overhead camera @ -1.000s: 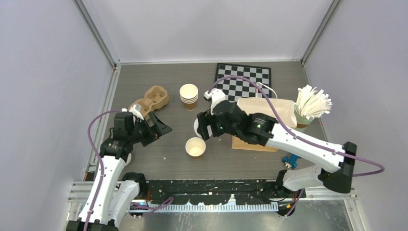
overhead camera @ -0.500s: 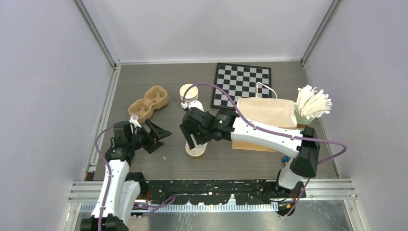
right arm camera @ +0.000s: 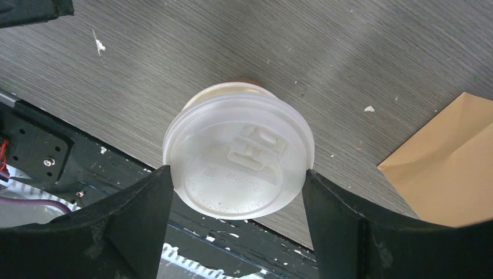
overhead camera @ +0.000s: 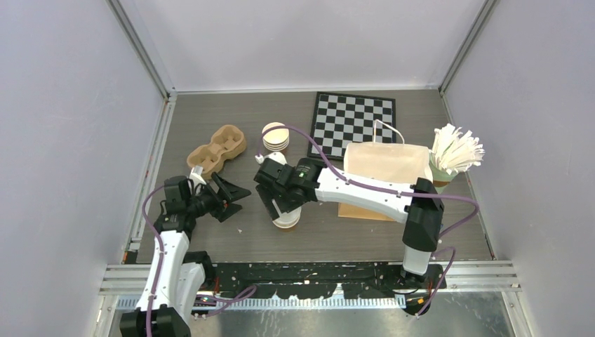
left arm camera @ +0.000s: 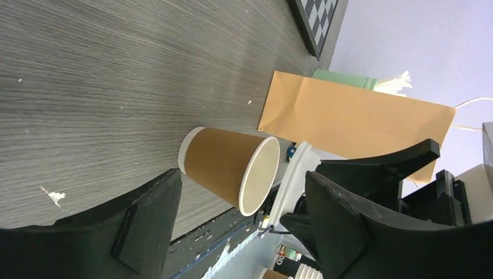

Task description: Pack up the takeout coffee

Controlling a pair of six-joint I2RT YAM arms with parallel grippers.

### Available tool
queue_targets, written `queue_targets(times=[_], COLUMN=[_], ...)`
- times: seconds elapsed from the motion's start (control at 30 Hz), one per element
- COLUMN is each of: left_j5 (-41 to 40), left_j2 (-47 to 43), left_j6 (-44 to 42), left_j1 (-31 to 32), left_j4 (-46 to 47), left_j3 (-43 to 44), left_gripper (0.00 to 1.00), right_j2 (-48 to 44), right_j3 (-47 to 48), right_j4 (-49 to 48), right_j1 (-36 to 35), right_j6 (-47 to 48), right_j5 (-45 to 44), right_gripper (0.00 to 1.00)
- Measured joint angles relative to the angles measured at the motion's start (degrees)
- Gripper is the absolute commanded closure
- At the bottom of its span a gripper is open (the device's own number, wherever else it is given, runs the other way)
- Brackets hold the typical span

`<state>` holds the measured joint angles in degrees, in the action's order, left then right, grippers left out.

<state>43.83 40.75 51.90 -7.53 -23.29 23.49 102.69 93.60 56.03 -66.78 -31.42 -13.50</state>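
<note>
A small tan paper cup (left arm camera: 227, 168) stands open-topped on the table. In the top view it is almost hidden under my right gripper (overhead camera: 282, 205). My right gripper (right arm camera: 237, 174) is shut on a round white plastic lid (right arm camera: 241, 160), gripped by its edges. The lid hangs just above the cup's rim (right arm camera: 232, 87), and the left wrist view shows a gap between the lid (left arm camera: 293, 180) and the cup. My left gripper (overhead camera: 235, 199) is open and empty to the cup's left. Its jaws (left arm camera: 241, 177) face the cup without touching it. The brown paper bag (overhead camera: 386, 165) stands upright to the right.
A stack of lidless tan cups (overhead camera: 276, 137) and a cardboard cup carrier (overhead camera: 217, 149) sit behind the grippers. A checkerboard (overhead camera: 354, 123) lies at the back. A green holder of white paper strips (overhead camera: 455, 151) stands at the bag's right end. Frame rails line the sides.
My right gripper has carried the lid left and toward the front, from beside the cup to right above it. My left arm has drawn slightly nearer the front, jaws still open.
</note>
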Motion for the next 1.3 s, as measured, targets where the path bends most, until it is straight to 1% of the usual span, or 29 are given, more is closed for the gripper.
queue_targets(times=[0.57,0.8,1.2,1.23,1.3], left_j5=[0.4,0.9,1.7,1.7,1.9], left_j2=[0.3,0.5,1.0,1.0,1.0], left_j6=[-0.3,-0.2,0.0,0.0,0.0], left_j1=[0.0,0.0,0.0,0.0,0.0], left_j4=[0.2,0.9,2.1,2.2,2.2], left_j3=[0.0,-0.6,-1.4,-1.4,-1.4], left_gripper=[0.22,0.23,0.24,0.24,0.24], right_j2=[4.1,4.7,5.1,5.4,5.6], right_j3=[1.8,2.3,3.1,3.3,3.4], right_j4=[2.8,2.8,2.7,2.7,2.6], right_j1=[0.0,0.0,0.0,0.0,0.0], right_j6=[0.3,0.3,1.4,1.4,1.5], right_j5=[2.0,3.0,2.8,2.7,2.8], right_gripper=[0.27,0.17,0.14,0.13,0.08])
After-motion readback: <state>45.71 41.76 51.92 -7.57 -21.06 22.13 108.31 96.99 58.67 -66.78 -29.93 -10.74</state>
